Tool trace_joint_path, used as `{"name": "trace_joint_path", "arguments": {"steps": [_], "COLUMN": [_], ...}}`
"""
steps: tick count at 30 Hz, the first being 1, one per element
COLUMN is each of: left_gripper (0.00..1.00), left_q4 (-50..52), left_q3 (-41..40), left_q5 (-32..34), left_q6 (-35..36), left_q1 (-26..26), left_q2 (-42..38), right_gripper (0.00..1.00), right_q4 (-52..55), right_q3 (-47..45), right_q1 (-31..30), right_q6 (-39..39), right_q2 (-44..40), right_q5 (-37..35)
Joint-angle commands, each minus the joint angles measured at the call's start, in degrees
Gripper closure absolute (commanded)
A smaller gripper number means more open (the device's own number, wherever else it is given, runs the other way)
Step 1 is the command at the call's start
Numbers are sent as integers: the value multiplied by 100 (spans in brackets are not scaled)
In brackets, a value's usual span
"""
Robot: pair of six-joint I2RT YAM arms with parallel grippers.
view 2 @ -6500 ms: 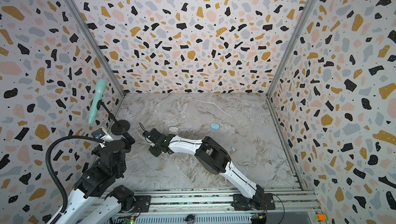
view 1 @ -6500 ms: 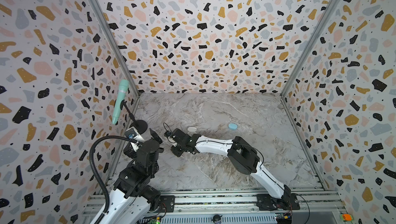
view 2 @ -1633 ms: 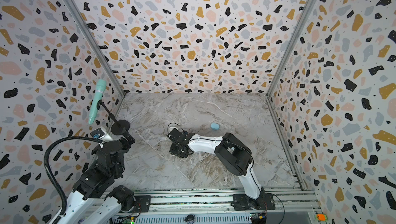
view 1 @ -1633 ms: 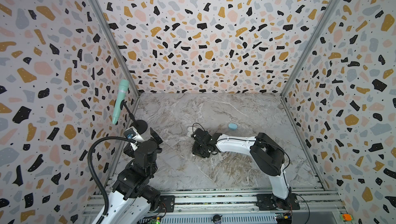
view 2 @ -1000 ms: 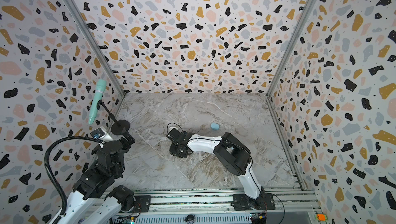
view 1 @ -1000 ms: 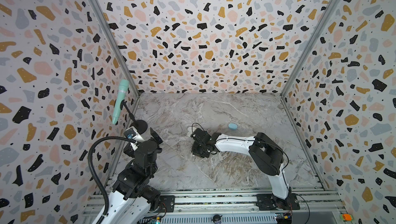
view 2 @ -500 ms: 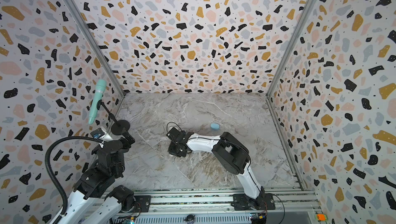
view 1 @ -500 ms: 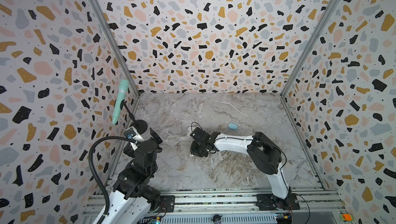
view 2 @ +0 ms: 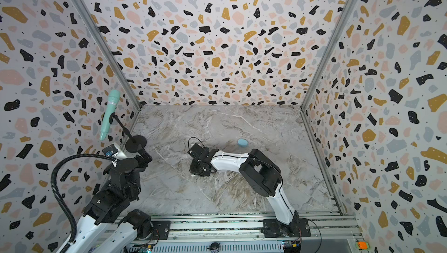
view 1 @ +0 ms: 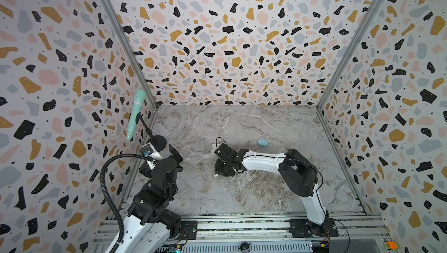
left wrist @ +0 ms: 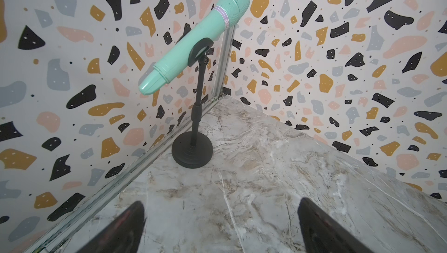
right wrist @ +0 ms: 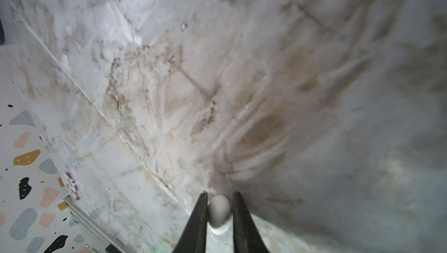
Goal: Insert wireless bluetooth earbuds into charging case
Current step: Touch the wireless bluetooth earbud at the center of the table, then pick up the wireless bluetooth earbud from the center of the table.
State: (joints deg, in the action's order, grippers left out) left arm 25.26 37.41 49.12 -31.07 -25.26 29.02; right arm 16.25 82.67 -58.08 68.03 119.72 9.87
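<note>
Pinches a white earbud (right wrist: 219, 212) between the nearly closed fingertips of the right gripper (right wrist: 220, 193), low over the marble table (right wrist: 242, 70). Holds the left gripper (left wrist: 221, 203) spread wide, empty, facing the microphone stand (left wrist: 192, 152). Shows the light blue case (view 1: 262, 142) well apart from the earbud.

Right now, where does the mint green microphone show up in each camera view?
A top view: microphone by the left wall, clipped on its stand.
A top view: same spot.
Left wrist: tilted in its clip, before the wall corner.
Right wrist: not in it.
Shared landmark: the stand's round black base.
</note>
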Motion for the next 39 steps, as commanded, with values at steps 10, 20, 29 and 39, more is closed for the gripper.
{"name": "trace_joint_path", "arguments": {"steps": [10,20,29,39], "left_gripper": [0,0,0,0], "left_q4": [-205,-205,-206,-205], "left_q3": [-57,-58,-59,-60], "left_q5": [-13,-21,-26,-26], "left_q6": [73,62,60,64], "left_q1": [46,46,45,43], "left_q2": [-42,-54,-61,-64], "right_gripper": [69,64,64,68], "right_q4": [-165,208,319,301], "right_q3": [31,78,83,135], "right_q1": [-6,-96,-107,-82], "right_q6": [-483,-576,-735,-800], "right_q2": [-456,-495,-322,-150], "right_q5": [-25,-100,-27,66]}}
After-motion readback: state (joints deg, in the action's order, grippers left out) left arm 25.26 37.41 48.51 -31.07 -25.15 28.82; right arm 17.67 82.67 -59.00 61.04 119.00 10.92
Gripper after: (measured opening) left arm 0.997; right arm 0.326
